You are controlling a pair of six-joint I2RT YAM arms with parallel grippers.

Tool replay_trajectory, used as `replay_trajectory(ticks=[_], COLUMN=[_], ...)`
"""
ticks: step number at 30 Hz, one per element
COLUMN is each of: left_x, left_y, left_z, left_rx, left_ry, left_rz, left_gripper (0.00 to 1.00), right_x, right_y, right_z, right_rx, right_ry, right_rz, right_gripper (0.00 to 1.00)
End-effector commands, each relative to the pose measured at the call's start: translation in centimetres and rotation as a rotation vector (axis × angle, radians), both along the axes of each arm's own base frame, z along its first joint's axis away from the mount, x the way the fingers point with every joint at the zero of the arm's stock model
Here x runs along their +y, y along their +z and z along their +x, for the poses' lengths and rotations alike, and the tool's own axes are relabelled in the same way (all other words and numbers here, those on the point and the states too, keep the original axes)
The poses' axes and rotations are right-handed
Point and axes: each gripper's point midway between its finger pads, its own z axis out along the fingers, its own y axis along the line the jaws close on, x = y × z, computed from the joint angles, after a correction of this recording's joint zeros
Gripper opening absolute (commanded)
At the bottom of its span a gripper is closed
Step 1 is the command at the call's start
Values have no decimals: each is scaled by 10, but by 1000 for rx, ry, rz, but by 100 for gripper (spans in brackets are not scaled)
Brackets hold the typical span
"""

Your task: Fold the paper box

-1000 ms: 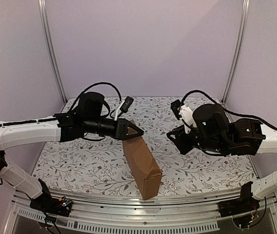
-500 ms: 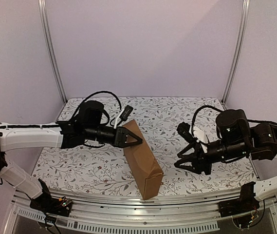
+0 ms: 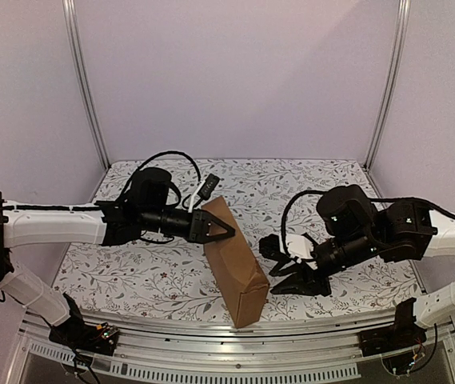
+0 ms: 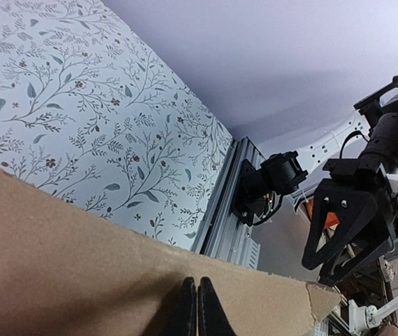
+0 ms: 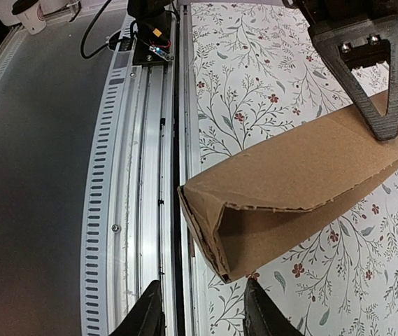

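1. Paper box [image 3: 233,260] sat part-folded on table [image 3: 323,180], near end by front rail [image 3: 211,328].
2. L claw [image 3: 227,230] clenched, tips on top panel; R claw [image 3: 283,276] released, just beside open end.
3. Risk, imo: R push could slide box off table, or L tips could slip & panels spring open.

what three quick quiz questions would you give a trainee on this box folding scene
1. True or false: the right hand is shut.
2. Which hand is at the upper edge of the paper box? A) left hand B) right hand C) neither
3. Fill in: the table has a ___ pattern.
Key: 1 false; 2 A; 3 floral.
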Motion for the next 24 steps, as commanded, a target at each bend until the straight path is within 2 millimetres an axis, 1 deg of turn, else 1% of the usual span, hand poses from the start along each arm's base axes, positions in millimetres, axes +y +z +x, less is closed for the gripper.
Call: replay_trajectory(ticks=[1, 8, 14, 18, 24], left_x=[4, 4, 5, 4, 0], left_y=[-23, -23, -23, -23, -17], left_z=[-8, -9, -10, -11, -12], left_rx=[51, 51, 50, 50, 41], left_ry=[-15, -20, -22, -32, -59], left_rz=[50, 49, 50, 46, 30], left_gripper=[3, 3, 3, 3, 3], right_x=[15, 26, 28, 28, 30], right_y=[12, 10, 4, -2, -7], right_z=[-2, 4, 4, 4, 5], right_rx=[-27, -28, -22, -25, -29], right_ry=[80, 83, 97, 103, 119], right_rz=[44, 49, 36, 18, -3], right_gripper=[37, 31, 21, 20, 15])
